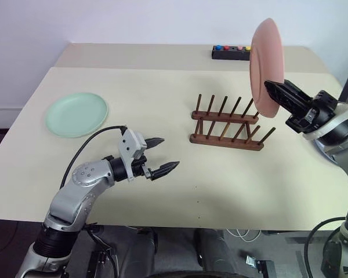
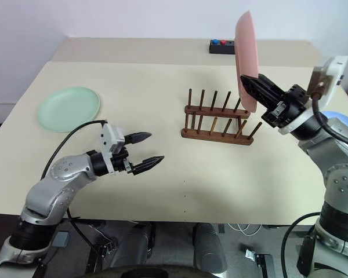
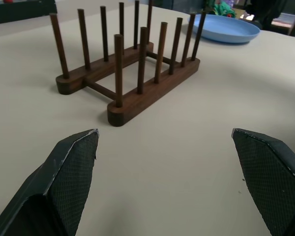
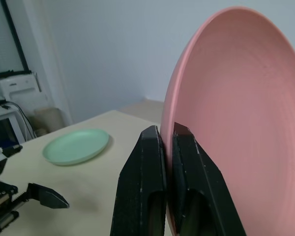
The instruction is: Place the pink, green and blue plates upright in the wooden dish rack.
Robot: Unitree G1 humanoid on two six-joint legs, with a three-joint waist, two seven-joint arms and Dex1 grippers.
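Beige table [image 1: 162,191]; right claw [image 1: 271,88] pinches upright pink plate [image 1: 264,63] above rack [image 1: 227,124]; left claw [image 1: 162,155] open.

- The room is brightly and evenly lit, and the cream table [image 1: 162,104] reads clean with no harsh glare.
- Shadows are soft: a faint one lies under the wooden rack [image 1: 227,124], and a pale one beside the green plate [image 1: 76,114].
- In the head views everything is sharp from the near arm to the black box [image 1: 231,52] at the far edge.
- In the left wrist view the 2 near fingers [image 3: 71,172] are softly blurred, while the rack is crisp.
- The blue plate [image 3: 225,28] behind it is slightly soft, with a bright patch beyond it.
- In the right wrist view the pink plate [image 4: 236,113] shows smooth shading; the background is hazy.
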